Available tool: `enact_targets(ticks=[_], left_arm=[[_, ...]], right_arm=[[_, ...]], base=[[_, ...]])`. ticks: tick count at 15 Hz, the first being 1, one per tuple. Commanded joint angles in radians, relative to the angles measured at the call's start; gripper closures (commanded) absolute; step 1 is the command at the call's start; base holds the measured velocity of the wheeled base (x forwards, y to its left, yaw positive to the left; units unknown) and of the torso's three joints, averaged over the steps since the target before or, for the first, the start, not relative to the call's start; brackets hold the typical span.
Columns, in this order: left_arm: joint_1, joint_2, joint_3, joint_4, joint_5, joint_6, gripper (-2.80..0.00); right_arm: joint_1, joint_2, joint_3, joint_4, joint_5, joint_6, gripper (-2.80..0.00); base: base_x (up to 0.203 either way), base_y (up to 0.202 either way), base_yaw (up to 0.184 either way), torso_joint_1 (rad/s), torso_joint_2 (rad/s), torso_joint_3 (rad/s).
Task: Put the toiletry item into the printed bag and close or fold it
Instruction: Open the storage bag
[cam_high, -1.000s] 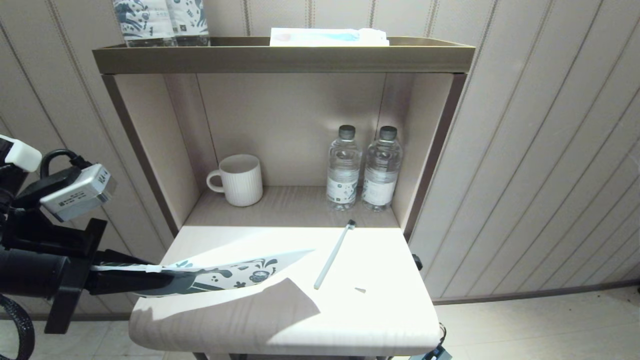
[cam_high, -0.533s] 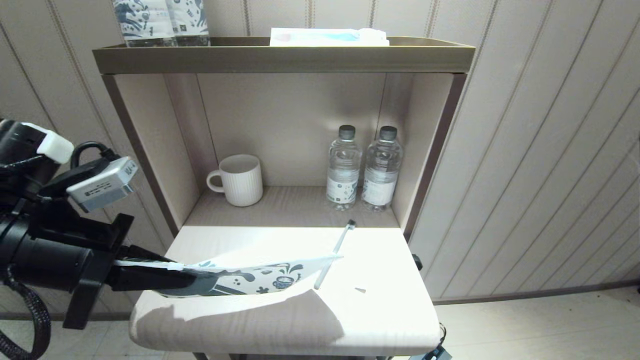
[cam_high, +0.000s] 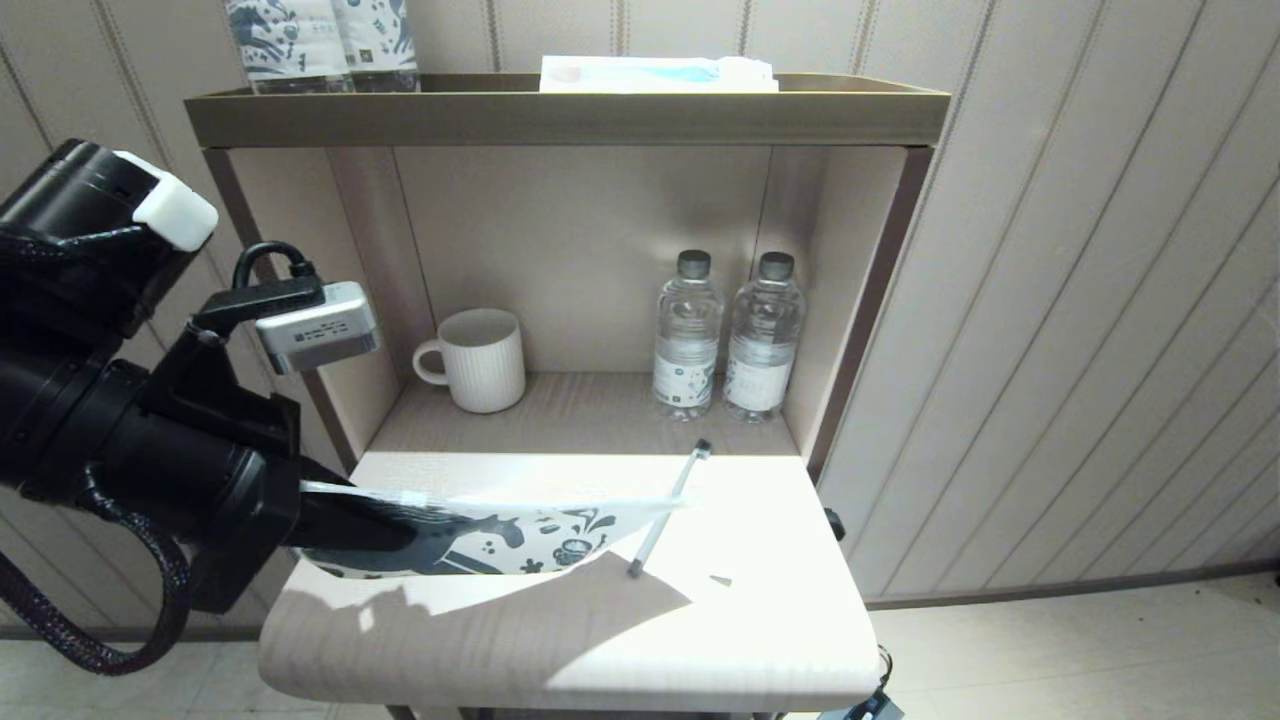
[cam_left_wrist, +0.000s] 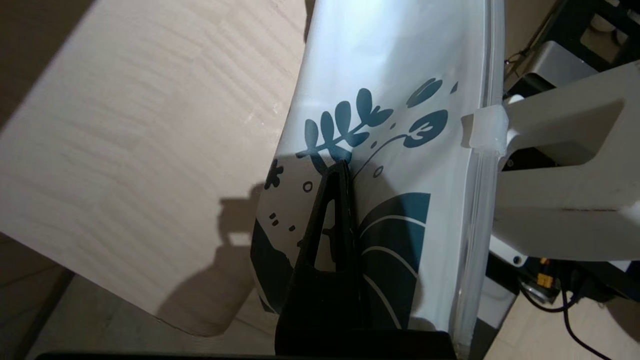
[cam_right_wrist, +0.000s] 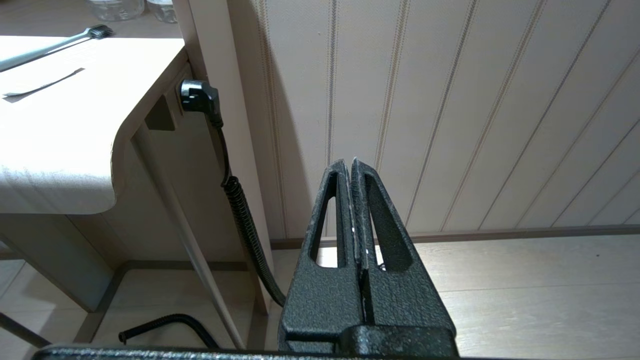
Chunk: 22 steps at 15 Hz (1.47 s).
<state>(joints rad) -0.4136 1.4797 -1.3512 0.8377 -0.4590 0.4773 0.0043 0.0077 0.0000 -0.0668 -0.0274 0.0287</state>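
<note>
A pale wood shelf unit stands against a striped panelled wall, and its lower board (cam_high: 760, 640) juts forward as a rounded ledge. In the recess behind the ledge, a ribbed white mug (cam_high: 476, 359) sits near the back left corner and two water bottles (cam_high: 725, 335) stand side by side at the back right. On the top tray (cam_high: 560, 115), two upright printed packs (cam_high: 322, 42) stand at the left end and a flat white-and-blue packet (cam_high: 655, 73) lies near the middle.

The left gripper (cam_high: 400, 520) reaches in over the ledge's left edge, its fingers closed on the printed bag (cam_high: 520, 530), which it holds out flat above the board; the left wrist view shows a black finger (cam_left_wrist: 335, 220) pressed against the bag's patterned face. The bag's far tip overlaps the toiletry item (cam_high: 668, 510), which lies slantwise on the ledge right of centre, dark head toward the bottles. A small scrap (cam_high: 720, 579) lies just beside its near end.

The right gripper (cam_right_wrist: 352, 172) is beyond the ledge's right side, fingers pressed together on nothing.
</note>
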Motion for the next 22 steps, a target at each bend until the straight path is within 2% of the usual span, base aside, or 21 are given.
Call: enact_targets(ticks=[1, 4, 8, 10, 12, 13, 16, 18, 20, 22], left_arm=[[-0.012, 0.025, -0.024, 0.017, 0.008, 0.003, 0.0], [-0.038, 0.047, -0.025, 0.006, 0.014, 0.001, 0.0], [-0.055, 0.077, -0.025, -0.021, 0.008, -0.001, 0.0], [-0.059, 0.103, -0.026, -0.038, 0.006, 0.003, 0.0], [-0.064, 0.115, -0.015, -0.072, -0.001, 0.0, 0.0], [-0.068, 0.118, -0.011, -0.085, -0.017, -0.001, 0.0], [-0.085, 0.135, -0.025, -0.096, -0.035, -0.001, 0.0], [-0.112, 0.155, -0.047, -0.105, -0.043, -0.01, 0.0], [-0.125, 0.204, -0.096, -0.084, -0.11, -0.033, 0.0], [-0.163, 0.244, -0.116, -0.081, -0.133, -0.034, 0.0]], right_arm=[[0.001, -0.001, 0.0, -0.001, 0.0, 0.0, 0.0], [0.002, 0.0, 0.0, -0.004, 0.001, -0.004, 0.0], [0.003, 0.006, -0.026, 0.065, 0.017, -0.011, 0.0], [0.002, 0.016, -0.199, 0.158, 0.067, 0.013, 0.0], [0.003, 0.076, -0.495, 0.29, 0.138, 0.038, 0.0], [0.005, 0.148, -0.635, 0.335, 0.17, 0.048, 0.0], [0.037, 0.483, -0.918, 0.398, 0.254, 0.067, 0.0], [0.065, 0.701, -1.081, 0.421, 0.376, 0.076, 0.0], [0.102, 0.885, -1.204, 0.432, 0.536, 0.092, 0.0], [0.209, 1.046, -1.313, 0.442, 0.637, 0.103, 0.0]], base=[[0.0, 0.0, 0.0, 0.0, 0.0, 0.0], [0.0, 0.0, 0.0, 0.0, 0.0, 0.0], [0.0, 0.0, 0.0, 0.0, 0.0, 0.0], [0.0, 0.0, 0.0, 0.0, 0.0, 0.0], [0.0, 0.0, 0.0, 0.0, 0.0, 0.0], [0.0, 0.0, 0.0, 0.0, 0.0, 0.0], [0.0, 0.0, 0.0, 0.0, 0.0, 0.0], [0.0, 0.0, 0.0, 0.0, 0.0, 0.0], [0.0, 0.0, 0.0, 0.0, 0.0, 0.0], [0.0, 0.0, 0.0, 0.0, 0.0, 0.0]])
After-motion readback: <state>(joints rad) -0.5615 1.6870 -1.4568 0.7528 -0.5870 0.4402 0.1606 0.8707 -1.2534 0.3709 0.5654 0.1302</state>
